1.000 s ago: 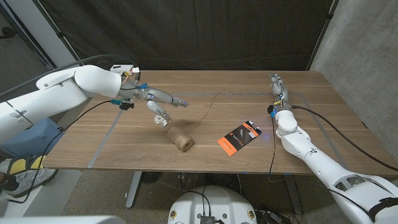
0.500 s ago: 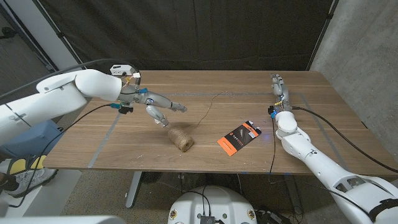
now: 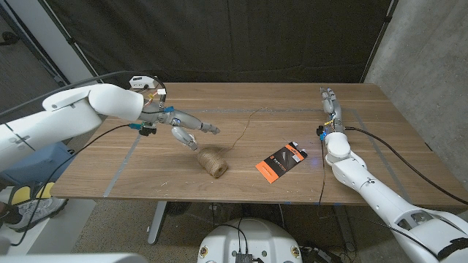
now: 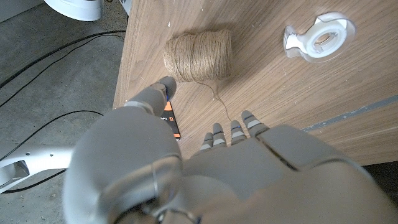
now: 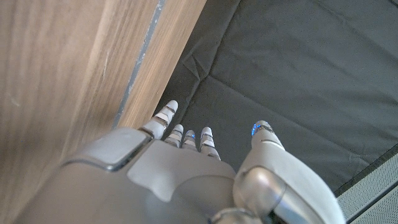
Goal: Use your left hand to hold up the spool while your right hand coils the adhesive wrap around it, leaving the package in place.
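The spool (image 3: 213, 163) of brown twine lies on its side on the bench (image 3: 365, 109), its long axis about level with the bench top, just beyond the tips of the left hand (image 3: 187, 128). This hand hovers above it with the fingers (image 4: 163, 89) spread and holds nothing. A loose strand (image 3: 245, 126) runs away from the spool. The package (image 3: 281, 161) lies between the 2 hands. The right hand (image 3: 330, 103) is well apart, fingers straight, empty. The left hand is clearly nearer.
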Tool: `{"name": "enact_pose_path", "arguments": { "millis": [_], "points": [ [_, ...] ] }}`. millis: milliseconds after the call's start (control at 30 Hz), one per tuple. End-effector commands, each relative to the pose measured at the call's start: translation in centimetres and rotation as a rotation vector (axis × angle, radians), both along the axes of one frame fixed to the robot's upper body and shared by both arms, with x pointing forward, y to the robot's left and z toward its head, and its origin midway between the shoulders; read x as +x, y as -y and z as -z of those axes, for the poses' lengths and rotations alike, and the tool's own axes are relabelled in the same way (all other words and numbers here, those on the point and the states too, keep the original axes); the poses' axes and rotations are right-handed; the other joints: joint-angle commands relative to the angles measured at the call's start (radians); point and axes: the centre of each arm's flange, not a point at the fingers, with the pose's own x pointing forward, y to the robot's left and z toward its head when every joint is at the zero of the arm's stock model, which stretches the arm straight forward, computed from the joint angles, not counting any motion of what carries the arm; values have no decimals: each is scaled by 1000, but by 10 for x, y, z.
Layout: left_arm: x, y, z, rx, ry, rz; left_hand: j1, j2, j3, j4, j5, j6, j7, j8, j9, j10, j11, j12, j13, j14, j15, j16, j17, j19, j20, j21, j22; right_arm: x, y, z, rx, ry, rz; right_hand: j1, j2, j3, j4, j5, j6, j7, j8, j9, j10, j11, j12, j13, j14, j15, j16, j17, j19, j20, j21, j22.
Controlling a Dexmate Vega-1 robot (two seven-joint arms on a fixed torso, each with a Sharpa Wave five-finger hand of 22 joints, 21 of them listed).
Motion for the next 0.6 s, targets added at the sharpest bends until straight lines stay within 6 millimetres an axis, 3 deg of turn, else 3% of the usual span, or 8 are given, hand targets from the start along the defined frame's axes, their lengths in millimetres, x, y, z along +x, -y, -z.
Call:
{"name": "enact_pose_path", "arguments": {
  "millis": [33, 600],
  "points": [
    [-3, 1, 6, 31, 14, 4, 11, 0, 4, -1, -1, 7, 5, 9, 5, -4, 0, 13, 6, 8, -1, 8, 4, 6, 6, 9, 6, -5, 1, 4, 1, 7, 15, -10, 0, 2, -4, -1, -6, -1, 6, 5, -28, 2, 1, 3, -11, 1, 2, -1, -6, -3, 0, 5],
    [-5, 2, 19, 52, 62, 14, 24, 2, 0, -4, -4, 28, 0, 17, 8, 11, -3, 39, 22, 35, -2, 21, 12, 30, 5, 17, 6, -7, 3, 13, -4, 25, 30, -13, -1, 2, -5, -1, -7, -2, 8, 5, -30, 3, 4, 3, -15, 2, 4, -1, -9, -1, 1, 5]
  ]
}}
